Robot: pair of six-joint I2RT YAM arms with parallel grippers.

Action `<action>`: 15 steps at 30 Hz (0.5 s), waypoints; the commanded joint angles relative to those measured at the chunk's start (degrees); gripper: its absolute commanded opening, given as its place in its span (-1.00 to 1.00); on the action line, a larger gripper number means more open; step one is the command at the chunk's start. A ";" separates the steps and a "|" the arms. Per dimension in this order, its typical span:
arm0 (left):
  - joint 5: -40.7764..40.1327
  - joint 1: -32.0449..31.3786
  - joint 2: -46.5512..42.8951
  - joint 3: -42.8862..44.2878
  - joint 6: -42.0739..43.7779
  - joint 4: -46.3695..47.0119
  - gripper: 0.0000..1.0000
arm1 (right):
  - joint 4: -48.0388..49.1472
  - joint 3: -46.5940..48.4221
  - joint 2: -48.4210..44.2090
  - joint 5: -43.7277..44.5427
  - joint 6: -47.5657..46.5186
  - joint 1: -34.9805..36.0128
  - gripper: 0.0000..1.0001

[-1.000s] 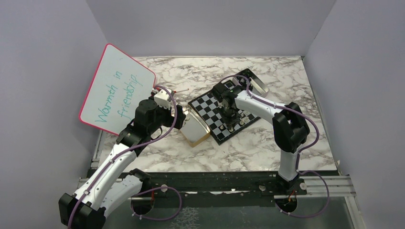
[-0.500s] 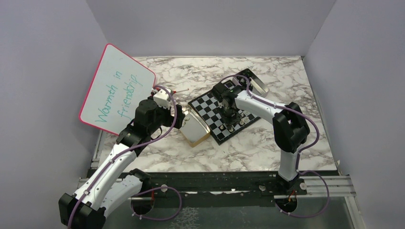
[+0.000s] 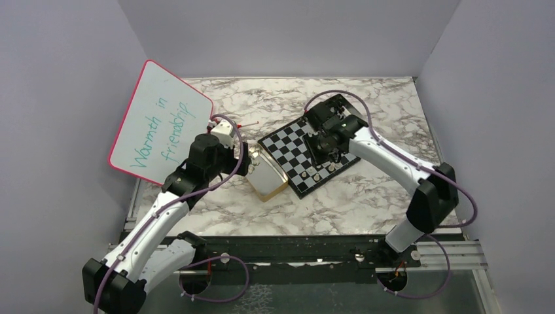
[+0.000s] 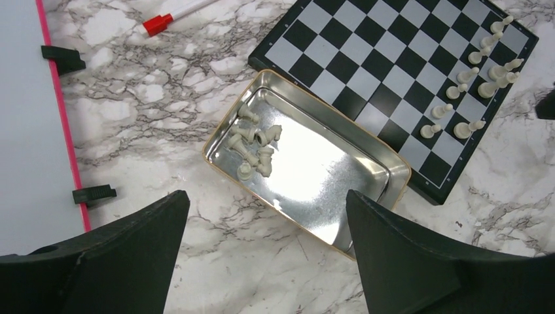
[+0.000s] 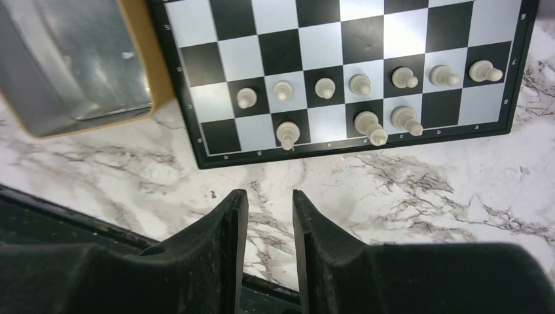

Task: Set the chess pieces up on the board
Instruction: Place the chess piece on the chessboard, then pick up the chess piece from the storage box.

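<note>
10 pale pieces (image 5: 324,87) stand on the board (image 5: 386,29); about 6 wait in the tin (image 4: 340,170); left gripper (image 4: 265,196) spread wide above it; right gripper (image 5: 268,194) slightly parted, empty.

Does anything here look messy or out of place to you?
Mainly the tin: several pale chess pieces lie tumbled on their sides at one end of it. The board also sits skewed to the edges of the table.

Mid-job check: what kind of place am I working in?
Probably a robot test booth, not a home: plain lilac panel walls box in a marble-patterned table, a metal mounting rail runs along its near edge, and a pink-framed whiteboard stands propped at the left.
</note>
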 commanded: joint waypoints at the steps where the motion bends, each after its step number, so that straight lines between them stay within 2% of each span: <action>1: -0.43 -0.06 4.49 3.90 -0.84 -3.53 0.67 | 7.34 -4.70 -8.17 -4.84 0.64 -0.37 -0.27; 7: 1.13 -0.04 14.06 8.79 -0.48 -6.35 0.18 | 16.06 -12.66 -17.40 -9.47 2.47 -0.40 -0.32; 15: 3.58 -0.06 25.81 12.17 -3.22 -6.56 -0.27 | 22.17 -20.19 -28.79 -7.79 3.69 -0.39 -0.31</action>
